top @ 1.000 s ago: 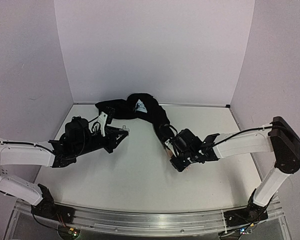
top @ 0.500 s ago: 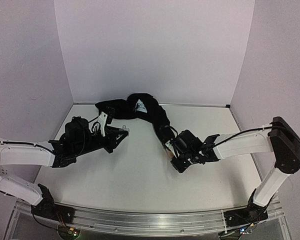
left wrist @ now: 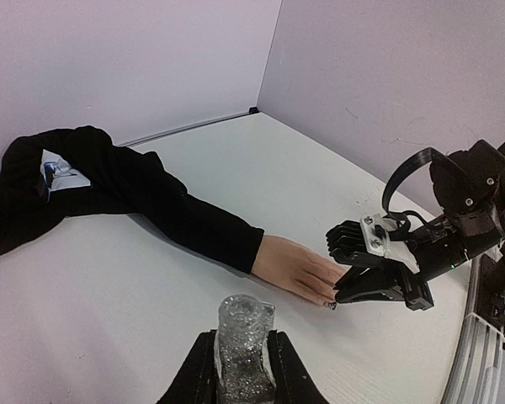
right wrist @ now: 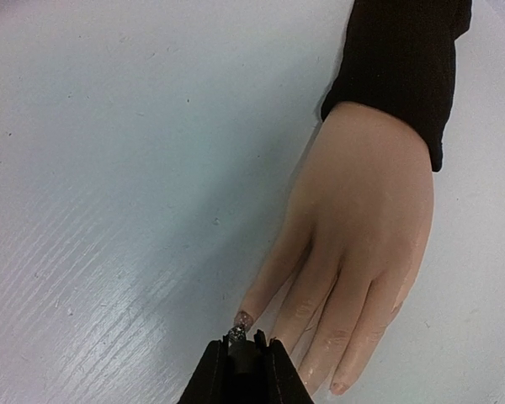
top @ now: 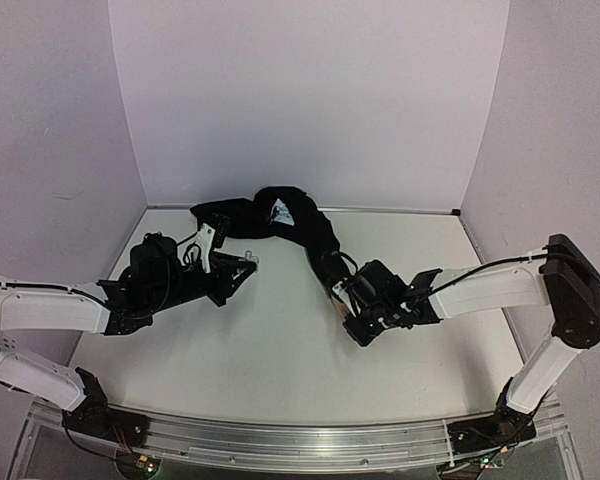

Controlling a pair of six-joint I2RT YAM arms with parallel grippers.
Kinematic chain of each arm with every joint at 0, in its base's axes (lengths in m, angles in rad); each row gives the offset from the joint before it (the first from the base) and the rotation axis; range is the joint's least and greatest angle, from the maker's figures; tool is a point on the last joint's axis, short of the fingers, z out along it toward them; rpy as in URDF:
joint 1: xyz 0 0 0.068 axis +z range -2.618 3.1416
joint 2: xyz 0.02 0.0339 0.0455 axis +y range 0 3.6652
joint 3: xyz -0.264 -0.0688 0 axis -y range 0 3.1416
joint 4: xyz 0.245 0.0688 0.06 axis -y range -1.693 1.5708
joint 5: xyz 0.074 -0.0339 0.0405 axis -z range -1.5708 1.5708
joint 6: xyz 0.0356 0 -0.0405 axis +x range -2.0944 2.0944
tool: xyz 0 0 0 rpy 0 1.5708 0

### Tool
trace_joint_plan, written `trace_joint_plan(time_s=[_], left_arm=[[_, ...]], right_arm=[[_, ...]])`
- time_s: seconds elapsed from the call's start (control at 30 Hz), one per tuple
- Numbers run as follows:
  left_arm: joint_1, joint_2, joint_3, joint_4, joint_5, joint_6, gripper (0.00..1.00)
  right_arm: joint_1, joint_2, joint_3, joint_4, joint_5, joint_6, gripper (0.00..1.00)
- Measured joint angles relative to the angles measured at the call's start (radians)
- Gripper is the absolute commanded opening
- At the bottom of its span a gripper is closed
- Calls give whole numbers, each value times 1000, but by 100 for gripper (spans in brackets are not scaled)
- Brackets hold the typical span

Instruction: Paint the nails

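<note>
We had the right gripper, jaws pinching the brush, at the nails, the mannequin hand pointing toward it. Our left gripper, clamping the bottle, stood well apart.

The mannequin hand lies on the worktop, nails just ahead of the brush between the right jaws, sleeve beyond. A bottle stands between the left jaws, well apart.

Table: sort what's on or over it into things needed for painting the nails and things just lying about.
For the job: nails, dummy hand, open clear bottle, brush.
Just lying about: bunched black sleeve, white tag on it.
</note>
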Motion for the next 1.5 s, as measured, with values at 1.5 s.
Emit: trace_joint_plan(time_s=[1.5], left_arm=[[-1,-209,58,-225,160,40,0]], right_arm=[[0,-403,156,-68,-212,192,0]])
